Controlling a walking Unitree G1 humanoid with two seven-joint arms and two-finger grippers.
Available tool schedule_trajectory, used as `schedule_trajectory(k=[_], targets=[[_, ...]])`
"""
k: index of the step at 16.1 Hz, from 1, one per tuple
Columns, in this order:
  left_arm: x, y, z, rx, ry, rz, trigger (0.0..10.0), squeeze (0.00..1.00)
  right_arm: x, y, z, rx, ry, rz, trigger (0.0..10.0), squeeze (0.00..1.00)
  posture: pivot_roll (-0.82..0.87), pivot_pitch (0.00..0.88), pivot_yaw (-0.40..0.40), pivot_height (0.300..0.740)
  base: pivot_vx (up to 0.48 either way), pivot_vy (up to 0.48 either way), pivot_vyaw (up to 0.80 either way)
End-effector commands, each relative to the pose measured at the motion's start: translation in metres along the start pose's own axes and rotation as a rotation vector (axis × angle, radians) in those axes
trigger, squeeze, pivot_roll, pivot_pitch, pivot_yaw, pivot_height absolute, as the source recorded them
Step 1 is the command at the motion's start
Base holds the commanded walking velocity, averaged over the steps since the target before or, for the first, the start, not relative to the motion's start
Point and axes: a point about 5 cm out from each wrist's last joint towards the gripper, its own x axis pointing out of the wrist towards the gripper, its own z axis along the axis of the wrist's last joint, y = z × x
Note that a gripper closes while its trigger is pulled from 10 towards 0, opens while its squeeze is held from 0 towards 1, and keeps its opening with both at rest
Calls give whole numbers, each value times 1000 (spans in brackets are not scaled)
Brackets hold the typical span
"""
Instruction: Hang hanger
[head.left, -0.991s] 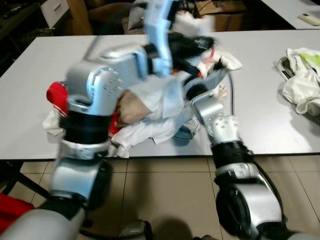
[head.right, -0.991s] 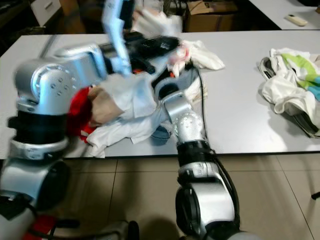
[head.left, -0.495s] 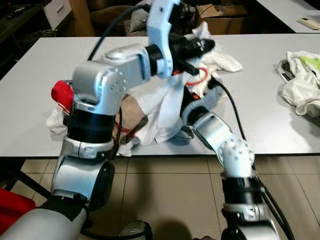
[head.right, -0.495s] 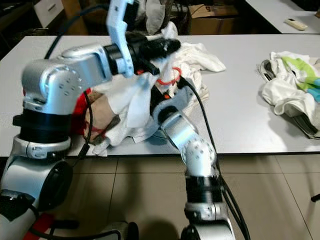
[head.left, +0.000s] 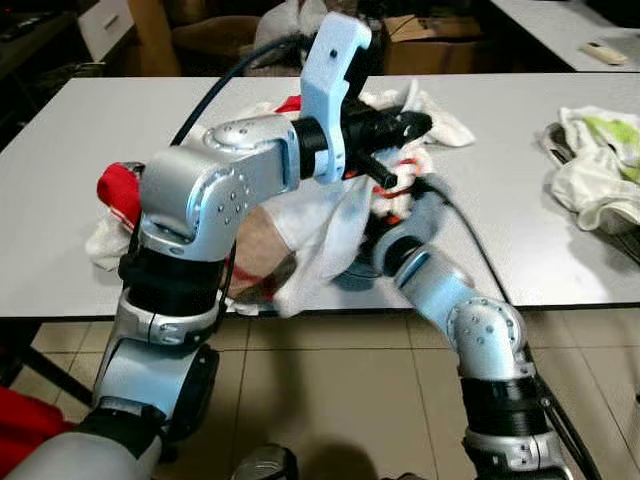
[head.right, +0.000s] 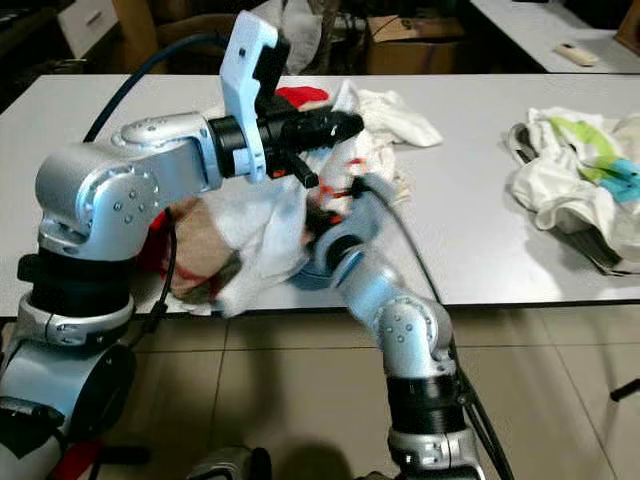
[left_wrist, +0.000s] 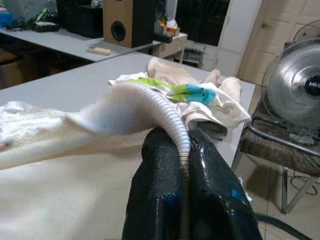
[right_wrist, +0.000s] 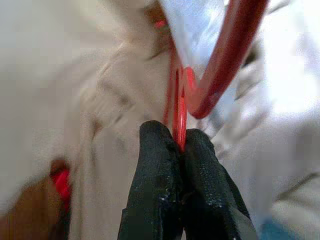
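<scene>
My left gripper (head.left: 415, 122) is held out above the white table (head.left: 500, 140), shut on the ribbed collar of a white garment (left_wrist: 130, 105) that hangs down from it over the clothes pile (head.left: 330, 215). The red hanger (right_wrist: 220, 60) has its hook (head.left: 398, 186) just below the left gripper. My right gripper (right_wrist: 177, 142) is shut on a thin red part of the hanger, pressed in against pale cloth. The right forearm (head.left: 440, 290) reaches up from the table's front edge into the pile, so most of the hanger is hidden by cloth.
A red cloth (head.left: 118, 190) lies at the pile's left end. A second heap of white, green and blue clothes (head.left: 595, 170) sits on the table to the right. A cardboard box (head.left: 430, 30) stands behind the table, and a fan (left_wrist: 295, 95) beyond it.
My left gripper has kept hold of the white garment at about the same height. My right arm has reached further in under it with the hanger. The camera has shifted a little.
</scene>
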Motion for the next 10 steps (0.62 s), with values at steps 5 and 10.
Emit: schedule_trajectory(k=[5, 10], targets=[[-5, 12, 7, 139, 5, 129, 1765, 0, -24, 11, -10, -197, 74, 33, 10000, 0, 56, 5, 28, 740, 0, 0, 0], [-6, 12, -3, 154, 64, 118, 3686, 0, -38, 20, 11, -41, -78, 86, 10000, 0, 56, 11, 32, 740, 0, 0, 0]])
